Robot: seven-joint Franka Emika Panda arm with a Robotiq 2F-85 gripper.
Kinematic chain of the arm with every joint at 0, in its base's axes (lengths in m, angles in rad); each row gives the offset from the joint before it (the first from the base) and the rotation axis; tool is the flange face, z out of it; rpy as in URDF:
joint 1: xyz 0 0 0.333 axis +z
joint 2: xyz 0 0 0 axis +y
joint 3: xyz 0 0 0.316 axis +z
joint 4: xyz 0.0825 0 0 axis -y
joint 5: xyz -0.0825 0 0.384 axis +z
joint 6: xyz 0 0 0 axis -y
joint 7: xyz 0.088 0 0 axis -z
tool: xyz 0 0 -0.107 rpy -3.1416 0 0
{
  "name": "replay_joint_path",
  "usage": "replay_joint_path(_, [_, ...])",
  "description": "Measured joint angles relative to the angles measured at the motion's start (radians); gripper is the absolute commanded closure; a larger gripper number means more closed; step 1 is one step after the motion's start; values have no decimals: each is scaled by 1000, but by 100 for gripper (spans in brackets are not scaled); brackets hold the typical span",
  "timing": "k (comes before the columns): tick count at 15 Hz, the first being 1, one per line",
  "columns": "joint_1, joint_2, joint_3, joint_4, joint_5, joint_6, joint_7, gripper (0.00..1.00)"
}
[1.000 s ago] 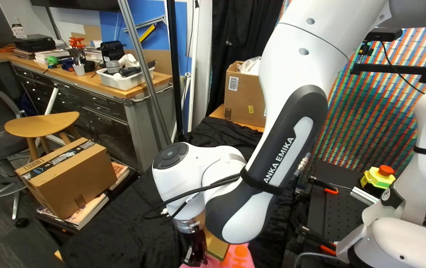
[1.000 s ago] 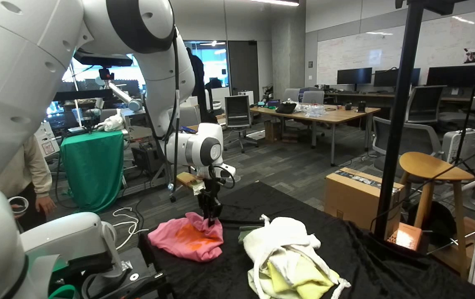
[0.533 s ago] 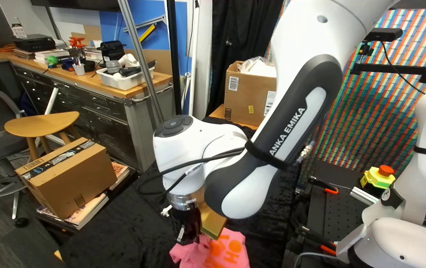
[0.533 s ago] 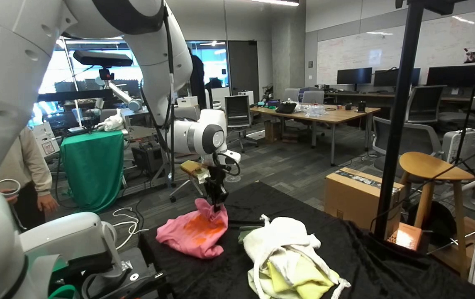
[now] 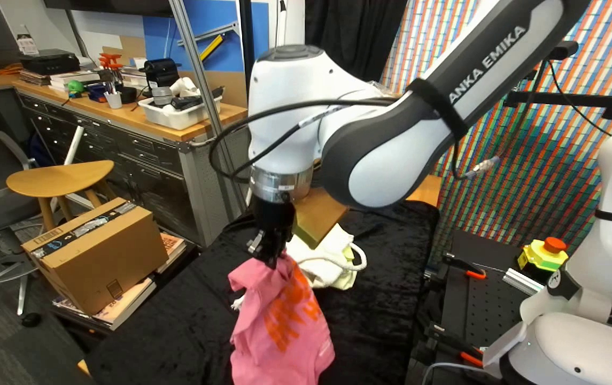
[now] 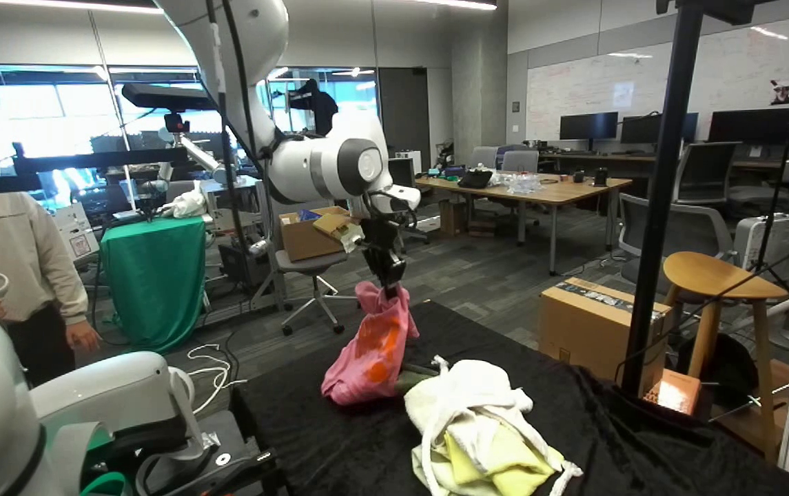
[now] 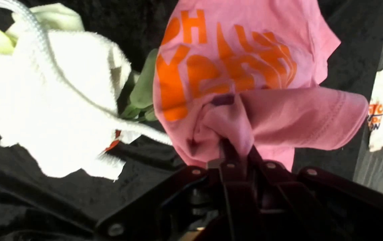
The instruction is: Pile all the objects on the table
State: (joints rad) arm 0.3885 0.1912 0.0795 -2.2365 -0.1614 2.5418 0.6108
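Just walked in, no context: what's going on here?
The Franka arm has an orange-lettered pink cloth pinched in its claw, hanging down. A cream cloth bundle with yellow cloth lies nearby on the black-draped table. The pink cloth isn't on that bundle yet; whether its lower end touches the table is unclear.

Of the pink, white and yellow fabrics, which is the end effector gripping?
The pink fabric with orange lettering: its top is pinched in the end effector. The white fabric and yellow fabric lie in one heap on the black cloth, ungripped.
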Motion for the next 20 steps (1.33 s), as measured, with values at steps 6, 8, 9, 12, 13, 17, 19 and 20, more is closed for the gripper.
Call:
replay_joint_path(6, [-98, -216, -2, -93, -94, -25, 128, 98])
replay_joint_path(8, [-140, -277, 5, -117, -110, -66, 172, 98])
replay_joint_path(9, [-161, -304, 9, -127, -110, -88, 189, 98])
replay_joint_path(12, [-222, -364, 21, -145, -110, -161, 225, 98])
replay_joint_path(13, [-239, -375, 24, -147, -110, -182, 233, 98])
replay_joint_path(17, [-280, -382, 34, -150, -108, -228, 244, 66])
replay_joint_path(19, [-286, -378, 40, -150, -108, -240, 244, 52])
replay_joint_path(20, [-286, -377, 43, -150, -108, -244, 244, 45])
